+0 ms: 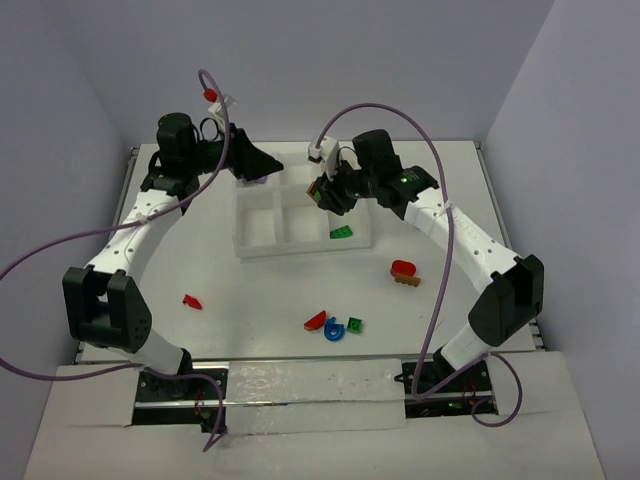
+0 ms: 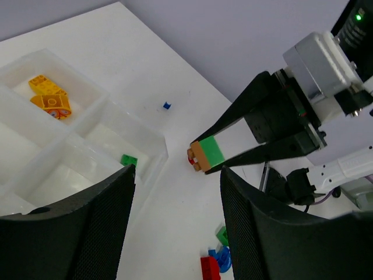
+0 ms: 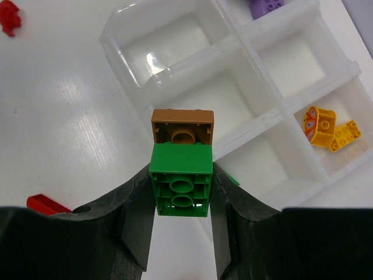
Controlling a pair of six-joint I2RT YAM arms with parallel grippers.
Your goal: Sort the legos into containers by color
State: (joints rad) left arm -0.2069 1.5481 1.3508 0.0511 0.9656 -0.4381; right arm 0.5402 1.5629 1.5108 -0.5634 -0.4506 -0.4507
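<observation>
My right gripper (image 3: 180, 178) is shut on a green brick (image 3: 181, 181) with a brown brick (image 3: 182, 125) stuck to its far end. It holds them above the white tray (image 3: 192, 55), near the middle compartments. In the top view this gripper (image 1: 323, 192) hovers over the tray's (image 1: 255, 247) right side. My left gripper (image 1: 268, 164) is open and empty over the tray's back left; its wrist view (image 2: 178, 172) shows the held green-brown stack (image 2: 206, 155) ahead. Yellow legos (image 2: 49, 96) lie in one compartment, a green one (image 1: 341, 232) in another, and purple ones (image 3: 265, 6) in a third.
Loose on the table are a red piece (image 1: 191, 301) at the left, a red-and-brown piece (image 1: 404, 270) at the right, and a red (image 1: 316, 320), blue (image 1: 334, 328) and green (image 1: 354, 324) cluster near the front. A tiny blue bit (image 2: 166, 105) lies beyond the tray.
</observation>
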